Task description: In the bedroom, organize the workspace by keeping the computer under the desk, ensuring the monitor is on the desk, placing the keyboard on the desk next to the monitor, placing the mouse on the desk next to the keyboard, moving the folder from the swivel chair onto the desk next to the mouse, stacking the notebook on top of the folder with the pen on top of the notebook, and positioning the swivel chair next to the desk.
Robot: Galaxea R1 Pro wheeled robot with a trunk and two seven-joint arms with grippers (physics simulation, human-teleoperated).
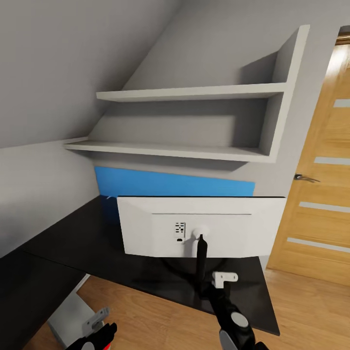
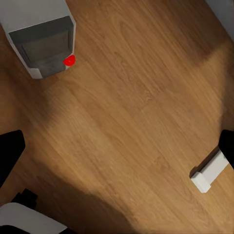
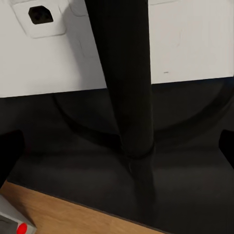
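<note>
Sloped grey walls and two white shelves point(image 1: 194, 92) frame a black desk point(image 1: 73, 238) in this bedroom corner, with a blue panel point(image 1: 160, 184) against the wall and a wooden door point(image 1: 321, 194) at far right. At lower left, the computer point(image 1: 68, 316) stands on the wood floor point(image 1: 155, 316) beneath the desk edge; the left wrist view shows its grey case point(image 2: 41, 39) with a red dot. The left gripper point(image 1: 99, 335) hangs low over the floor, its fingers point(image 2: 9, 151) spread wide and holding nothing. At centre, the monitor point(image 1: 199, 226) stands on the desk, white back toward the camera, on a black stand point(image 1: 201, 257). The right gripper point(image 1: 224, 278) sits just before that stand; in the right wrist view its fingers point(image 3: 9, 151) are wide apart on either side of the stand's post point(image 3: 126, 97), not touching it.
</note>
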